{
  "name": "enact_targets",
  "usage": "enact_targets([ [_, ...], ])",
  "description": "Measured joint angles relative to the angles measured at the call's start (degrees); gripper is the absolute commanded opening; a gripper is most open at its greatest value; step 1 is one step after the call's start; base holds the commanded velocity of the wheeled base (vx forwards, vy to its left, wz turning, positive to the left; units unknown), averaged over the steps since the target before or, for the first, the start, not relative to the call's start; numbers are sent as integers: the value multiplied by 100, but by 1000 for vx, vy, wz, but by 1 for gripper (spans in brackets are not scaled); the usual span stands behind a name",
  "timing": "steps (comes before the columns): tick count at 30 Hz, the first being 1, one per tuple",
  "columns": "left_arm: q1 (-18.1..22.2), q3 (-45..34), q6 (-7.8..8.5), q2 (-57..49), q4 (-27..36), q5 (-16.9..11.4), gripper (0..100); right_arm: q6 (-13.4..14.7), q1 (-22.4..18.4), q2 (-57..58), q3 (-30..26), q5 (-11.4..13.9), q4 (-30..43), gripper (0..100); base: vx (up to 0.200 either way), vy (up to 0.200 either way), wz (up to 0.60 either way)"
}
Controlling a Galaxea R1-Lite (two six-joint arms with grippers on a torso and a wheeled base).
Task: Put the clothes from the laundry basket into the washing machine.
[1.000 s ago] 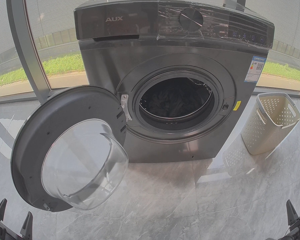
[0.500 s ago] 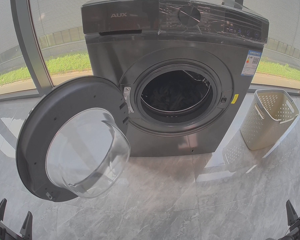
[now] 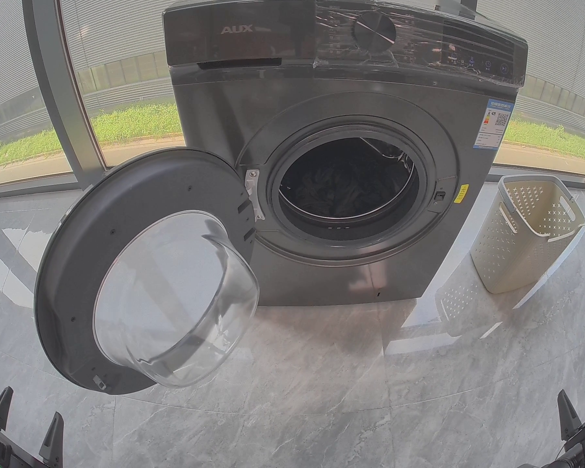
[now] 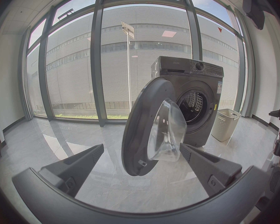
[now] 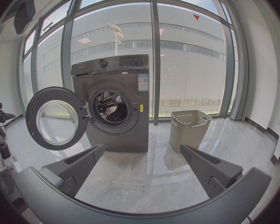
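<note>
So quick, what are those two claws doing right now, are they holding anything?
Left gripper: open, holding nothing.
Right gripper: open, holding nothing.

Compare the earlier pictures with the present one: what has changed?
Only the camera shifted, sliding the whole scene up and right. Nothing was grasped or released. The washing machine, its open door and the basket stayed put; the left hand and right hand stayed low, open and empty.
</note>
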State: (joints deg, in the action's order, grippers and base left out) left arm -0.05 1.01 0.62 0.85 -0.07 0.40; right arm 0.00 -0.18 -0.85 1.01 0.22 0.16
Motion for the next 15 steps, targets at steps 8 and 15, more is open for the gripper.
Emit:
enact_targets([
  [8,5,0,4,0,0,-2,100,0,2,-2,0,0,2,100,0,0,0],
  [15,15,0,50,2,-9,2,100,0,0,-2,0,2,2,100,0,0,0],
])
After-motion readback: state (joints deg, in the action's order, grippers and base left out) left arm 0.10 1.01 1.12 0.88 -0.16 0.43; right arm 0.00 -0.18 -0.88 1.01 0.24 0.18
